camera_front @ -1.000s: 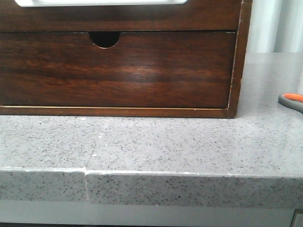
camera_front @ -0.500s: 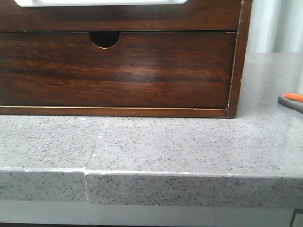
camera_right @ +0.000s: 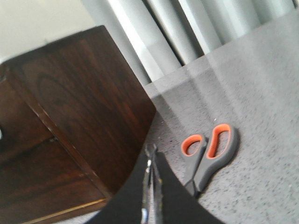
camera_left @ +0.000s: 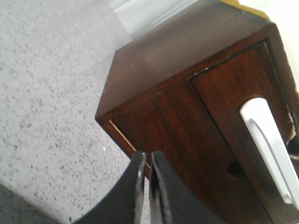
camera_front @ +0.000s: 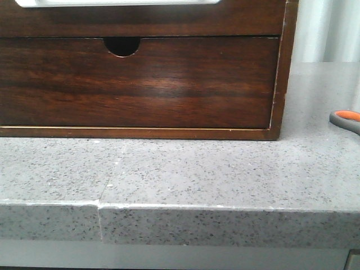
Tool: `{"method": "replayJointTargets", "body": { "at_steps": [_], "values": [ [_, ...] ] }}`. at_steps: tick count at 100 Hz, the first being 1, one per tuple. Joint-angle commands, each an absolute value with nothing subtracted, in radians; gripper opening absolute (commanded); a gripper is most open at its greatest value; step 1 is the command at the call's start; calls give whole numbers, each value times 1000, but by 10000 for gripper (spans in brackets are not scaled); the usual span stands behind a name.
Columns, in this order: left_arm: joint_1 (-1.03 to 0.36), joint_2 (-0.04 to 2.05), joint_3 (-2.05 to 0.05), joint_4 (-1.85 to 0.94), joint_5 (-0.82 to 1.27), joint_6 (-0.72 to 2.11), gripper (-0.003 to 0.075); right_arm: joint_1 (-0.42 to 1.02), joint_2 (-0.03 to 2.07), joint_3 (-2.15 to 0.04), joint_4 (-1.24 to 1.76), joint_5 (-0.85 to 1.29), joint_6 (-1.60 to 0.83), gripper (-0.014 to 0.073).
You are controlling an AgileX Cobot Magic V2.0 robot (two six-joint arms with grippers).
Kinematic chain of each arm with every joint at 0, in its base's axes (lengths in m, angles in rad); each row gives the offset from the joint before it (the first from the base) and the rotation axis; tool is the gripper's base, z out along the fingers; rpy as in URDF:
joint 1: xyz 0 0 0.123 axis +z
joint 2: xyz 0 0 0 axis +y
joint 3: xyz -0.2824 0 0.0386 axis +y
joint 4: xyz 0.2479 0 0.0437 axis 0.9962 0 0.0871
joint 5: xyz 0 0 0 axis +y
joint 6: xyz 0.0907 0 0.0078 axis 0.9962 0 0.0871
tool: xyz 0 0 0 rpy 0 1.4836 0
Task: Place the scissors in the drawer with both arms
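nothing has moved beyond a slight leftward shift of the whole view. scissors (camera_right: 209, 156), grey handles lined orange, lie flat on the counter (camera_front: 197, 163) right of the chest. drawer (camera_front: 140, 19) closed. left gripper (camera_left: 145, 161) and right gripper (camera_right: 152, 156) pressed together, empty.

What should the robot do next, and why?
Probably open the right gripper and move it over the scissors. Its fingers are shut on nothing, the scissors lie free on the counter beside the chest, and the drawer looks closed.
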State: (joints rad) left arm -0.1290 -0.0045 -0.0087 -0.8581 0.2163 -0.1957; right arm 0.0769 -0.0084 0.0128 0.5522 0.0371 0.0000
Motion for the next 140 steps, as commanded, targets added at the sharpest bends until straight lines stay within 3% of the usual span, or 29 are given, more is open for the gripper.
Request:
{"method": "replayJointTargets", "body": {
  "at_steps": [1, 27, 44, 51, 60, 67, 97, 140],
  "values": [
    [-127, -28, -56, -875, 213, -173, -20, 69, -35, -8, 592, -37, 0, -66],
    [-127, 186, -218, -797, 362, -122, -19, 69, 62, -113, 592, 34, 0, -8],
    [-127, 375, -317, -869, 384, -90, -1, 69, 207, -173, 597, 28, 0, 143],
    [-127, 439, -364, -967, 412, -25, 78, 69, 259, -200, 631, 33, 0, 246],
    [-127, 516, -420, -1147, 476, 38, 237, 69, 313, -235, 702, 58, 0, 384],
    [-127, 579, -454, -1291, 534, 86, 328, 69, 343, -256, 706, 77, 0, 437],
    [-127, 828, -552, -1730, 699, 367, 348, 69, 359, -262, 706, 78, 0, 437],
    [-127, 1090, -626, -1857, 863, 486, 348, 69, 359, -262, 706, 73, 0, 437]
  ]
}}
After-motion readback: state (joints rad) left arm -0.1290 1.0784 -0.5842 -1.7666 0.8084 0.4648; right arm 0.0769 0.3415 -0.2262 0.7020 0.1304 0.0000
